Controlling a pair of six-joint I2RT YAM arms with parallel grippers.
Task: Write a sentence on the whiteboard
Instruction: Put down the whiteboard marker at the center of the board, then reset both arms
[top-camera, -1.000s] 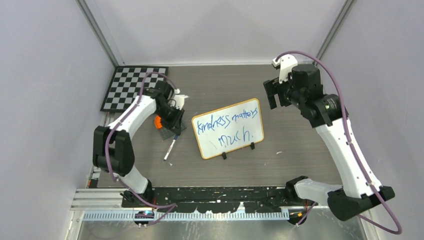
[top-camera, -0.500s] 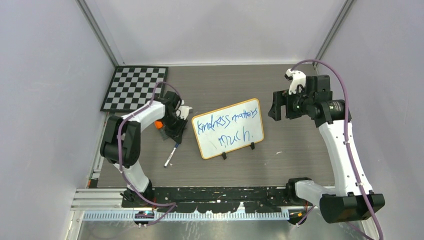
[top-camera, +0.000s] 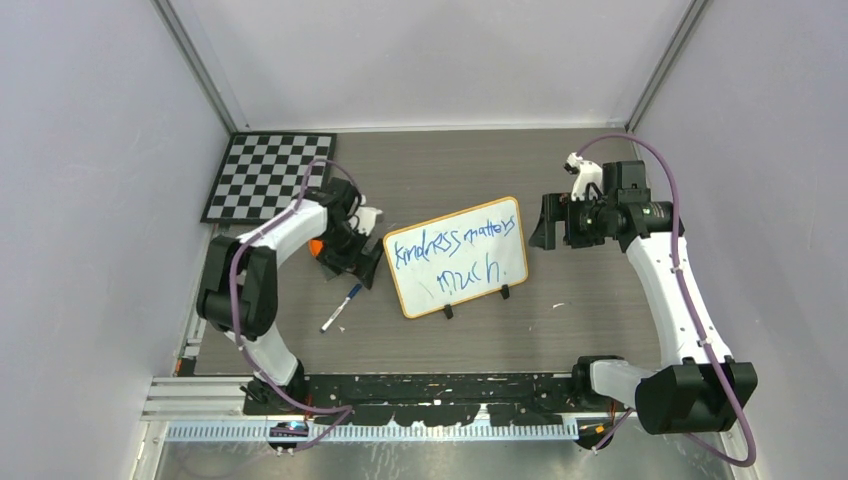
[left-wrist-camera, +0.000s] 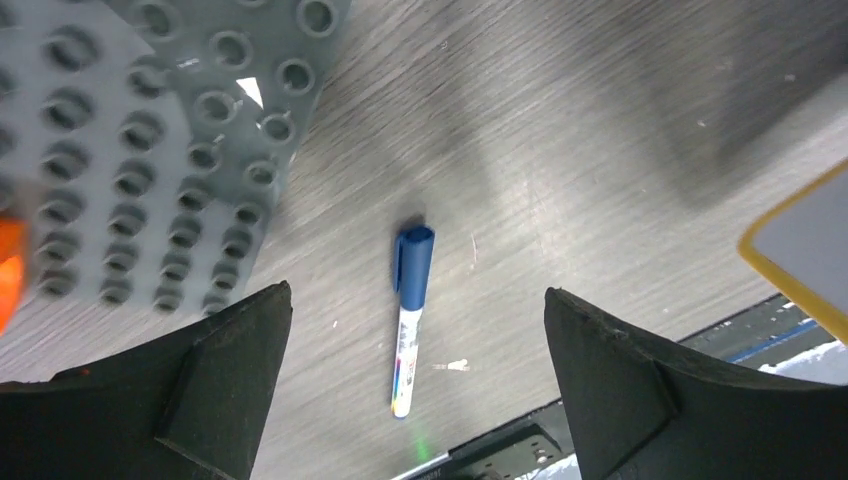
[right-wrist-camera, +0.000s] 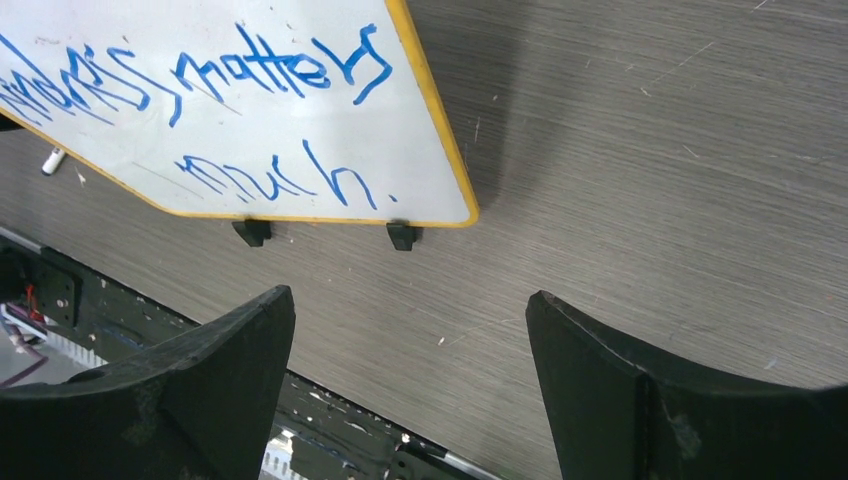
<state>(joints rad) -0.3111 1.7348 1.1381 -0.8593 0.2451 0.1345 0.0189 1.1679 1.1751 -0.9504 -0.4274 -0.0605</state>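
Note:
The whiteboard (top-camera: 420, 287) stands tilted on two black feet mid-table, orange-framed. The sentence (top-camera: 455, 243) on it is in blue, two lines reading "kindness matters much". In the right wrist view the whiteboard (right-wrist-camera: 420, 170) and the sentence (right-wrist-camera: 280, 75) fill the upper left. A capped blue-and-white marker (top-camera: 339, 308) lies loose on the table, left of the board. My left gripper (top-camera: 352, 262) hovers open above it; the marker (left-wrist-camera: 411, 320) lies between the spread fingers, untouched. My right gripper (top-camera: 545, 222) hangs open and empty beside the board's right edge.
A black-and-white checkerboard (top-camera: 265, 175) lies at the back left. A grey studded plate (left-wrist-camera: 150, 150) with an orange piece (top-camera: 316, 246) sits just left of the marker. A black rail (top-camera: 440, 385) runs along the table's near edge. The board's corner (left-wrist-camera: 800, 240) shows at the right.
My left gripper has opened and let go of the marker, which now lies on the table. The right arm has moved down, nearer the board's right edge.

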